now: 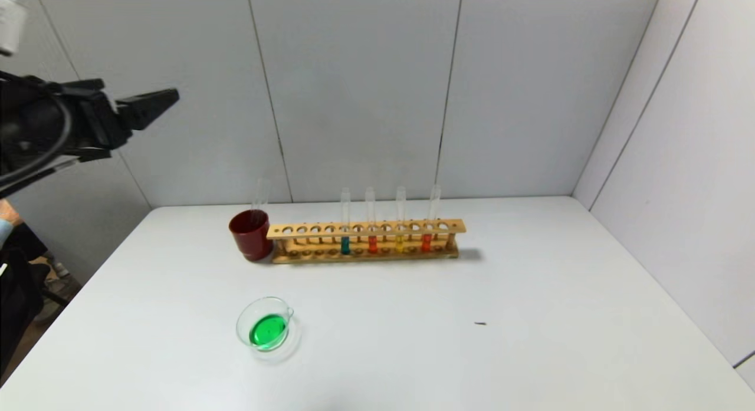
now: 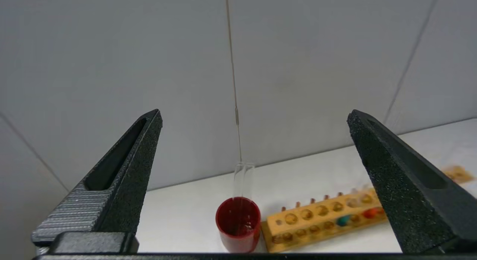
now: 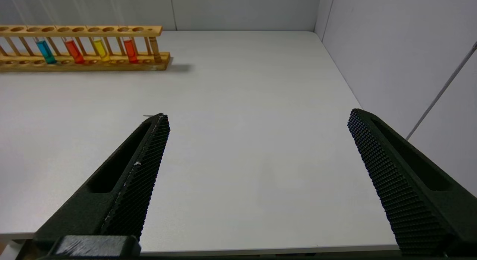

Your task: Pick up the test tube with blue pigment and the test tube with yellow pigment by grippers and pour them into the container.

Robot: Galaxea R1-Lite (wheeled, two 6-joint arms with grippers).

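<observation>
**Tubes racked, dish already green**

Fingers of the left gripper (image 1: 156,101) are being held spread, empty, high at left. Right gripper (image 3: 257,122) is likewise being held spread. Blue tube (image 1: 345,244) and yellow tube (image 1: 400,242) are being kept upright in the rack (image 1: 365,229); container (image 1: 266,325) is standing near, for pouring.

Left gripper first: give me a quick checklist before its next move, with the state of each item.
1. Left gripper open and empty: ok.
2. Left gripper clear of the red cup and wooden rack, raised at the table's left: ok.
3. Empty tube standing in the red cup: ok.
4. Container upright, holding green liquid: ok.
5. Blue tube and yellow tube seated in the rack: ok.
6. Right gripper open over bare table: ok.
</observation>
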